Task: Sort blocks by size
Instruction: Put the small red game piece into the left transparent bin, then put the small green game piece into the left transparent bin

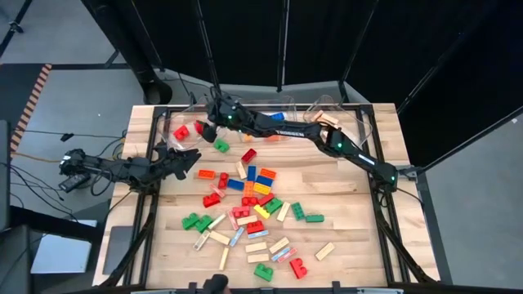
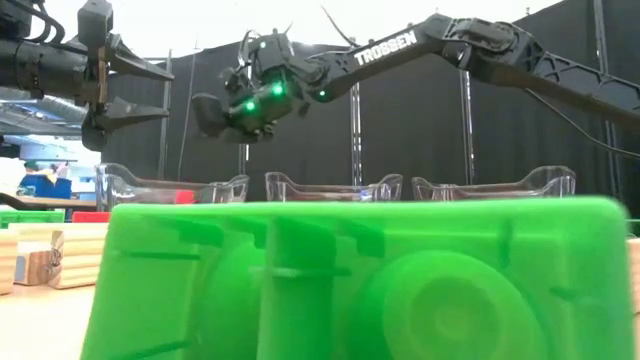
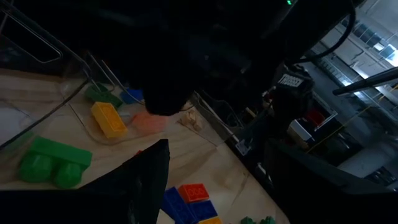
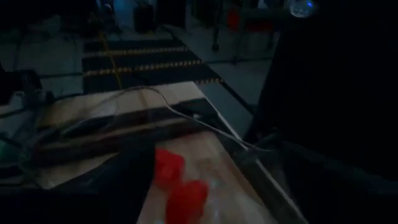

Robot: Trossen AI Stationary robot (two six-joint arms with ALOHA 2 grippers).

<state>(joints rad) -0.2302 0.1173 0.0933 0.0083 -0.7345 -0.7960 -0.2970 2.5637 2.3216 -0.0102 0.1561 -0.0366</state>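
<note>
Blocks [image 1: 249,200] of studded coloured plastic and tan wood lie scattered mid-bench. Right gripper [image 1: 206,129], released and empty, hangs over the clear plastic bin [image 1: 176,131] holding red blocks [image 1: 181,131]; left gripper [image 1: 186,160], released, waits nearby.

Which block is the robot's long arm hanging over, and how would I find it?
Find the clear bin at the table's far left corner, where the right gripper hovers, open. Red blocks lie inside that bin. Just outside it sits a lone green block, the only green one up there outside the bins.
</note>
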